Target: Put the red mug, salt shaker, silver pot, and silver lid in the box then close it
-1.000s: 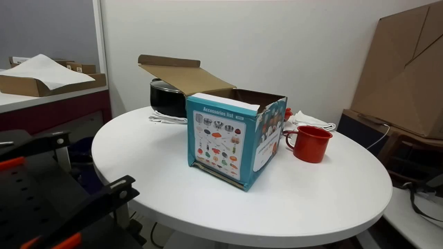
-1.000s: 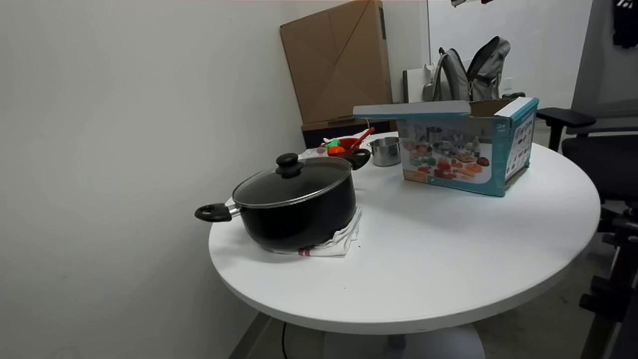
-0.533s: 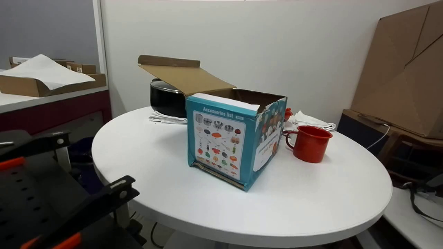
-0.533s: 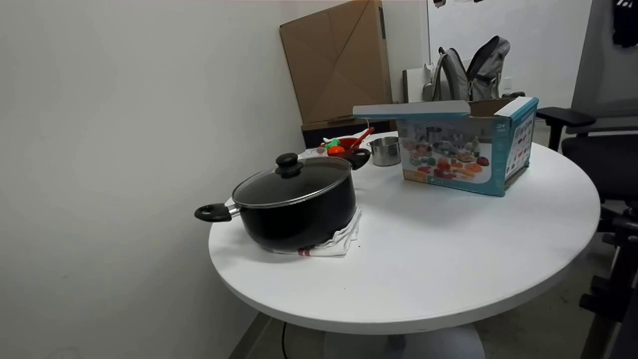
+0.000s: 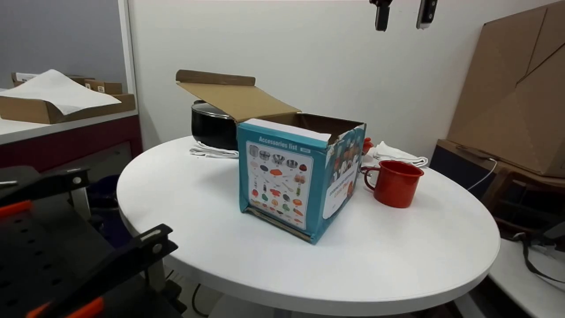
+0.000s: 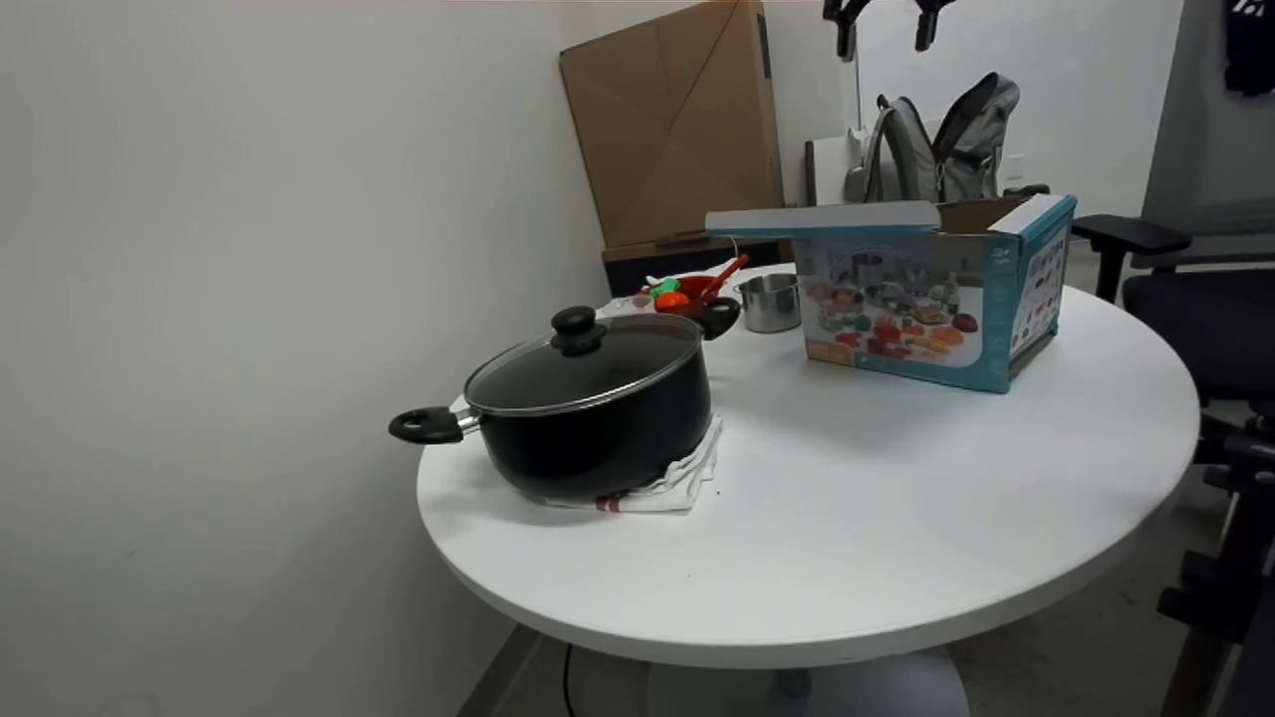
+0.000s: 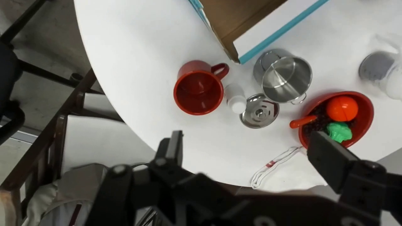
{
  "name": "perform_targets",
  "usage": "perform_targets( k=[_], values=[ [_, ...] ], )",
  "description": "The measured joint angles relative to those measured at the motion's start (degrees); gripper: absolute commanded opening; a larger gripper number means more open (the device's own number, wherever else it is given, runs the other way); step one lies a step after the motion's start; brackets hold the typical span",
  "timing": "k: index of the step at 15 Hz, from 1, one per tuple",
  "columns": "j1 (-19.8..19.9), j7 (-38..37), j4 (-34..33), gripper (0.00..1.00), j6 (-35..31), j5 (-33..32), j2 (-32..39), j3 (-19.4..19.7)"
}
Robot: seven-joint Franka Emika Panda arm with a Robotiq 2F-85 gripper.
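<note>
While the black two-fingered gripper (image 5: 401, 25) hangs high, jaws spread, the cube-shaped blue cardboard box (image 5: 282, 176) says "Accessories list", and outside it I'm counting one round red mug (image 7: 198, 91), one white cylindrical shaker (image 7: 235, 98), one silver metal pot (image 7: 284, 81) and one round silver lid (image 7: 259, 114).

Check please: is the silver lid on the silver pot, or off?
Off: in the wrist view, the silver lid lies on the white table beside the silver pot, which is uncovered.
</note>
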State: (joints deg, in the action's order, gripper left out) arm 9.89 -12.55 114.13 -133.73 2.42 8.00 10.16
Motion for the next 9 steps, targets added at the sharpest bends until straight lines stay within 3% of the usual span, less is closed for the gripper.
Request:
perform_targets(
  k=[9],
  values=[
    [0.4,-6.7,-9.6,1.00,-1.4,0.1,18.6,1.8]
  ],
)
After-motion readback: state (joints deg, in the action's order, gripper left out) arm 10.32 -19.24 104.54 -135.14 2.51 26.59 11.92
